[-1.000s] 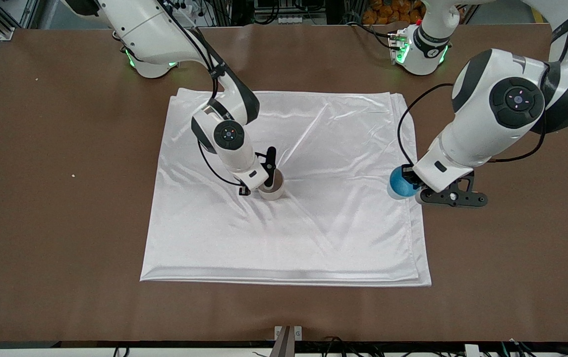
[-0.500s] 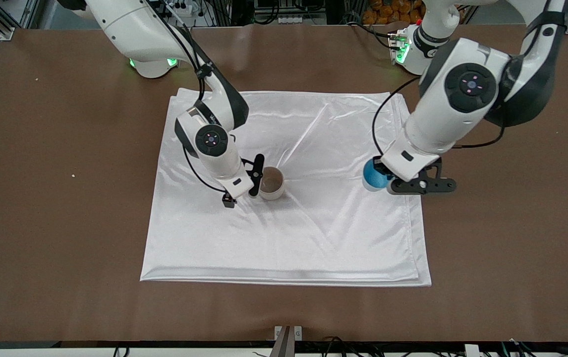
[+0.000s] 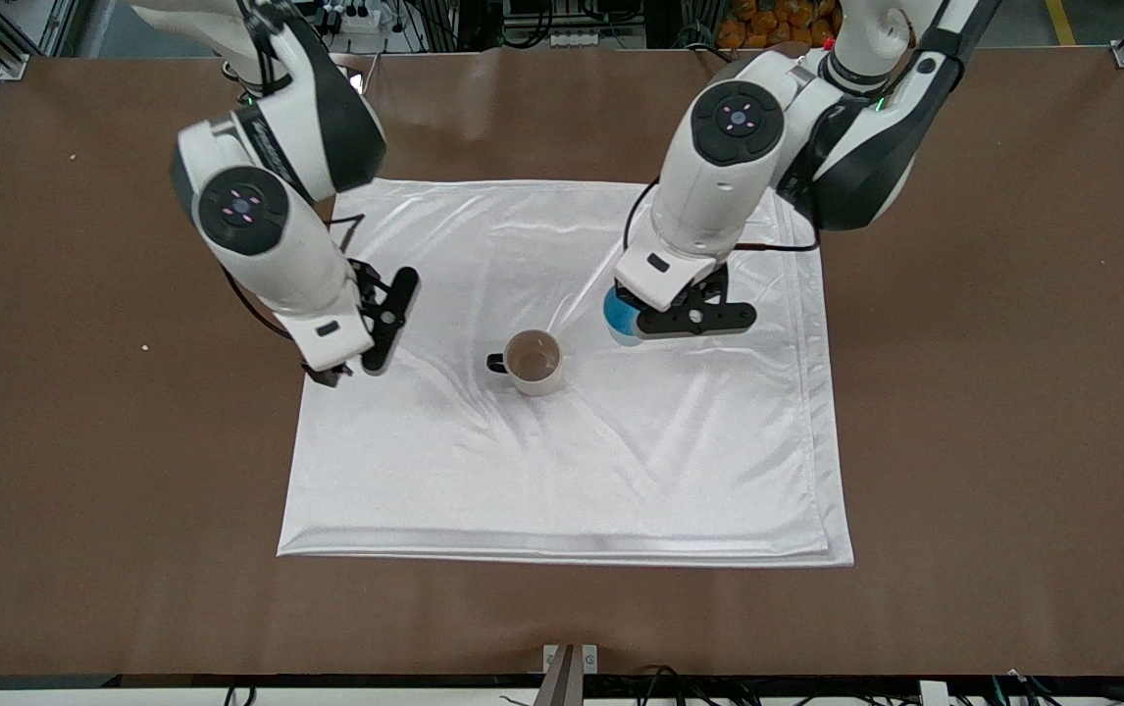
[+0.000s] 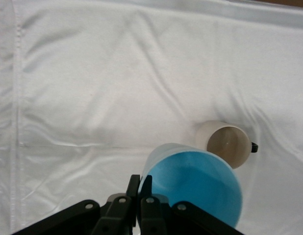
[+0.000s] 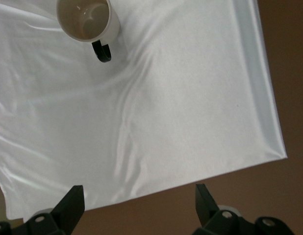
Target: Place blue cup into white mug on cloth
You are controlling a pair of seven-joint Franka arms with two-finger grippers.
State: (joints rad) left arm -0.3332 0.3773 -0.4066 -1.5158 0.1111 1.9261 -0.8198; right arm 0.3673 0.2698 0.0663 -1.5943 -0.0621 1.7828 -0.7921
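Note:
The white mug [image 3: 534, 362] stands upright on the cloth [image 3: 621, 461] near its middle, its dark handle toward the right arm's end. It also shows in the left wrist view [image 4: 225, 143] and in the right wrist view [image 5: 85, 17]. My left gripper [image 3: 635, 317] is shut on the rim of the blue cup [image 3: 617, 312] and holds it in the air over the cloth, beside the mug. In the left wrist view my left gripper [image 4: 140, 188] pinches the cup's wall [image 4: 195, 188]. My right gripper [image 3: 378, 324] is open and empty, raised over the cloth's edge; it also shows in the right wrist view [image 5: 138, 196].
The cloth [image 5: 166, 98] lies on a brown table [image 3: 994, 441]. Both arms' bases stand along the edge farthest from the front camera. A small metal bracket [image 3: 570, 659] sits at the table's nearest edge.
My right gripper has let go of the mug, risen and drawn back toward the right arm's end. My left gripper has carried the blue cup from the cloth's edge to beside the mug.

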